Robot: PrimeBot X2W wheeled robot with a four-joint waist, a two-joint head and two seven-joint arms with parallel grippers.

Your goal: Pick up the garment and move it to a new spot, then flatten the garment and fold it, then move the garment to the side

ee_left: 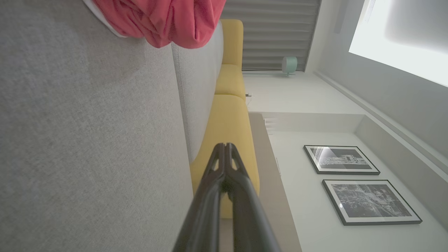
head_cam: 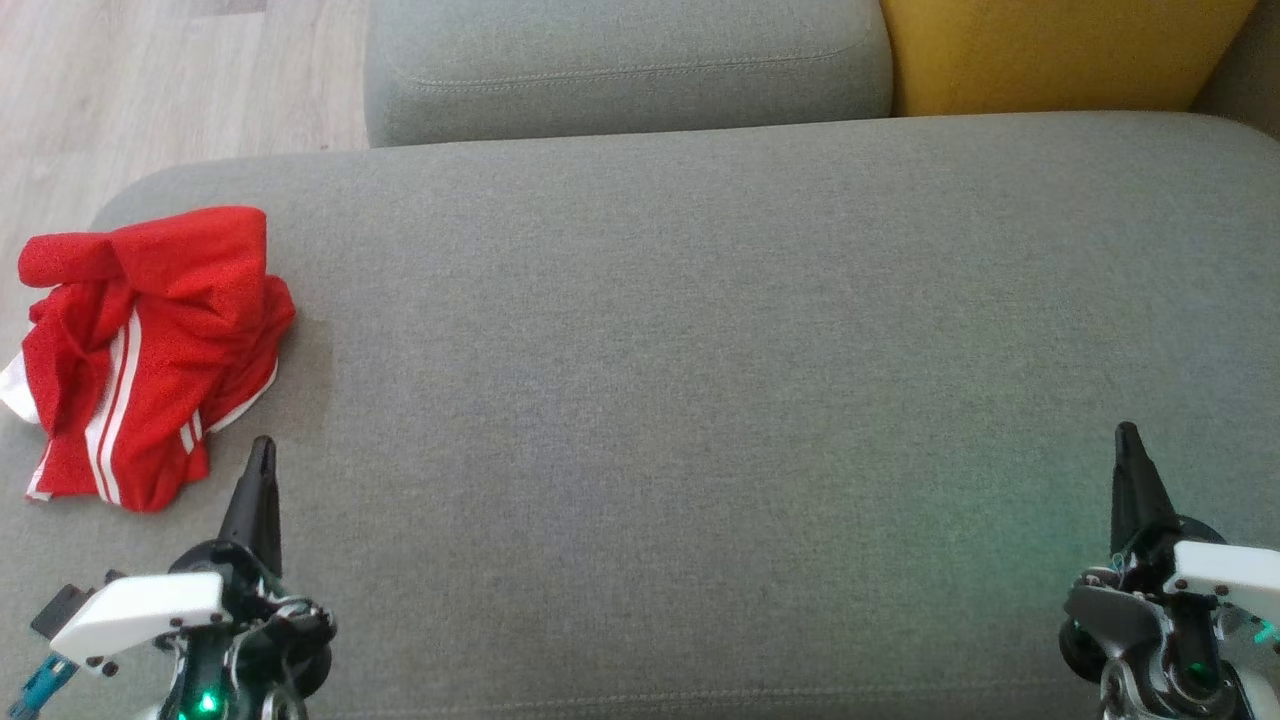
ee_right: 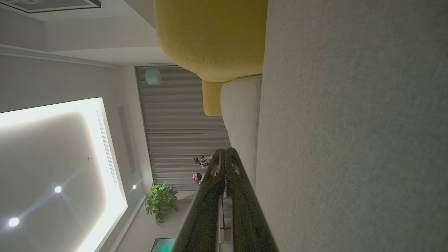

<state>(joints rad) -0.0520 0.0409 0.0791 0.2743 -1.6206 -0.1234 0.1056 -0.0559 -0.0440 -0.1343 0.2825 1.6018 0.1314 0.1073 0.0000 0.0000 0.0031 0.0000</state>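
**Item 1: garment** (head_cam: 150, 350). Red fabric with paired white stripes and a white edge trim. It lies in a crumpled heap at the left edge of the head view, on the grey seat cushion (head_cam: 700, 350) near that cushion's rounded left corner. The long axis runs roughly top to bottom of the frame, leaning a little left toward the bottom, and the stripes follow the same slant. A rolled fold crosses its upper end (which opening is which cannot be told). In the left wrist view its red bulk (ee_left: 164, 21) hangs in at the top edge.

**Item 2: left end effector** (head_cam: 262, 445). Lower left of the head view, fingers clenched together on nothing, tip just beside the garment's lower right edge but apart from it.

**Item 3: right end effector** (head_cam: 1127, 430). Lower right, likewise clenched and empty, well apart from the garment.

**Surroundings:** grey back cushion (head_cam: 620, 70) at top centre, yellow cushion (head_cam: 1050, 50) at upper right, pale wood floor (head_cam: 150, 80) at upper left.
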